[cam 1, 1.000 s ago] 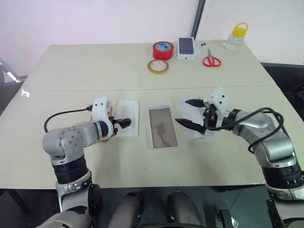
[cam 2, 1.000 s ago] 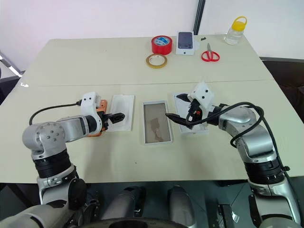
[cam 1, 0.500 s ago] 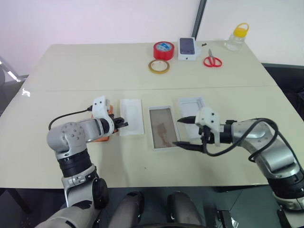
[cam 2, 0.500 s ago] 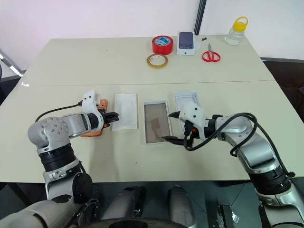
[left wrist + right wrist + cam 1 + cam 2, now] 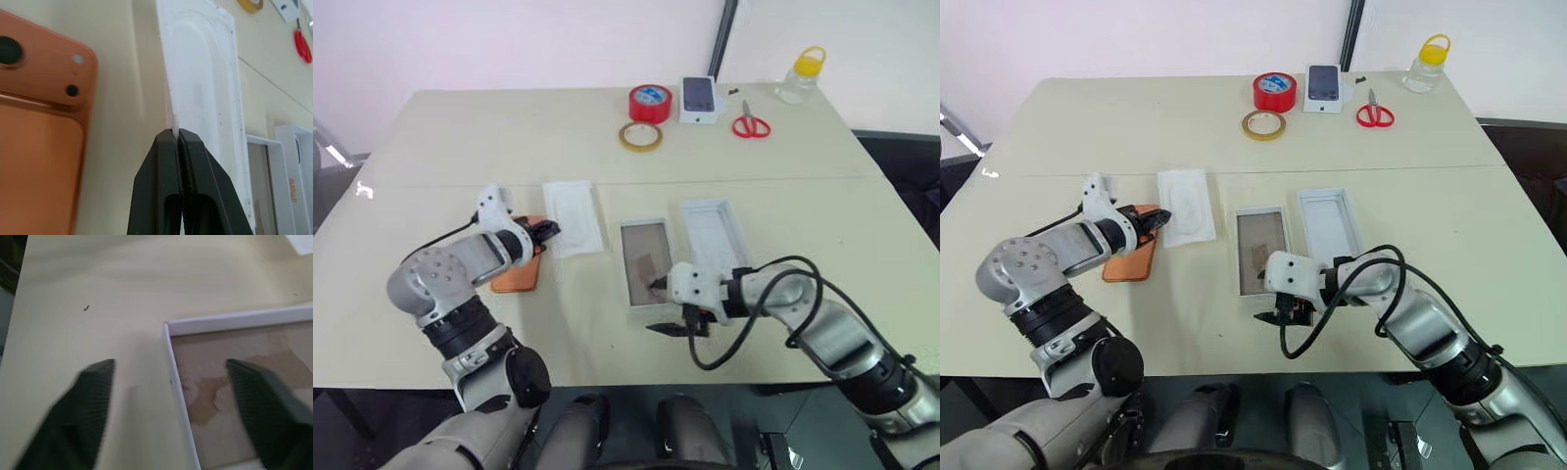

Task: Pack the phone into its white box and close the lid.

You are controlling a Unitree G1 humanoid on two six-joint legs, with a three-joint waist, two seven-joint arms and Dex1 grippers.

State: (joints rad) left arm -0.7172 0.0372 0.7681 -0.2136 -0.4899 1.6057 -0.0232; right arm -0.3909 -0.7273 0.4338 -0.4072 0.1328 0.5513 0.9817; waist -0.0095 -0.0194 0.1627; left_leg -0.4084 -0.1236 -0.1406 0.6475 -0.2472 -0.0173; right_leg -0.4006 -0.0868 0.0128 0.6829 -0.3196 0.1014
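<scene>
a wide cream table (image 5: 460, 137) fronts a pale wall. the left gripper (image 5: 176, 134) is pinched tight on the thin white insert (image 5: 572, 216), beside the flat orange phone (image 5: 517, 272). the right gripper (image 5: 171, 377), fingers apart, straddles the near wall of the shallow white box (image 5: 651, 262); the white lid (image 5: 715, 232) lies beside it.

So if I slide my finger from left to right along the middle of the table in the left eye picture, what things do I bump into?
The orange phone → the thin white insert, its edge pinched by the left fingers → the white box with the brownish floor → the lid, lying white side up.
</scene>
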